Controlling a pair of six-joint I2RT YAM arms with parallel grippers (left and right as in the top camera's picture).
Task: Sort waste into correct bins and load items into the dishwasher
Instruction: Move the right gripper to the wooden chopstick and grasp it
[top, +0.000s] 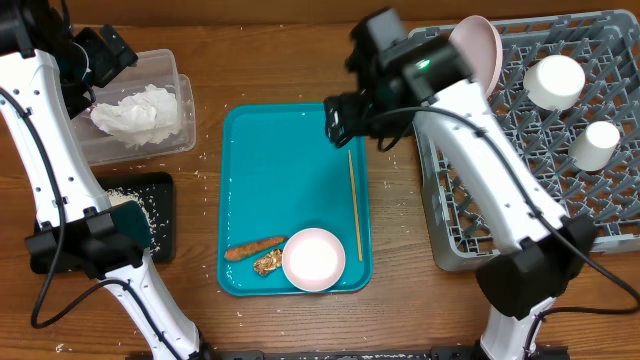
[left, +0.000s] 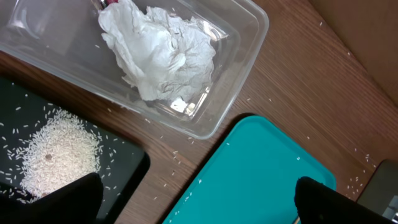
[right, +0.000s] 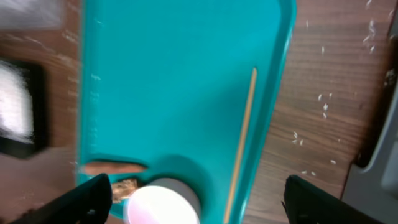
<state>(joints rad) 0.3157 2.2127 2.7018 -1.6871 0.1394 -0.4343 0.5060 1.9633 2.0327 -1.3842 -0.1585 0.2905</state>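
- Chopstick (top: 355, 205) lies along right side of teal tray (top: 290, 170); pink bowl (top: 314, 259) and food scraps (top: 255, 250) sit at its near end.
- My right hand (right: 196, 199) hangs above tray, fingers apart, holding nothing.
- My left hand (left: 199, 208) hangs by clear bin (left: 245, 37) with crumpled tissue (left: 161, 53) inside, fingers apart.

tray (top: 280, 170): teal
chopstick (top: 354, 205): pale tan
bowl (top: 314, 259): pinkish white
dish rack (top: 600, 40): grey
crumpled tissue (top: 135, 112): white
counter (top: 280, 60): brown wood grain

Glossy teal plastic tray (top: 290, 180) on matt wood-grain table (top: 280, 60).
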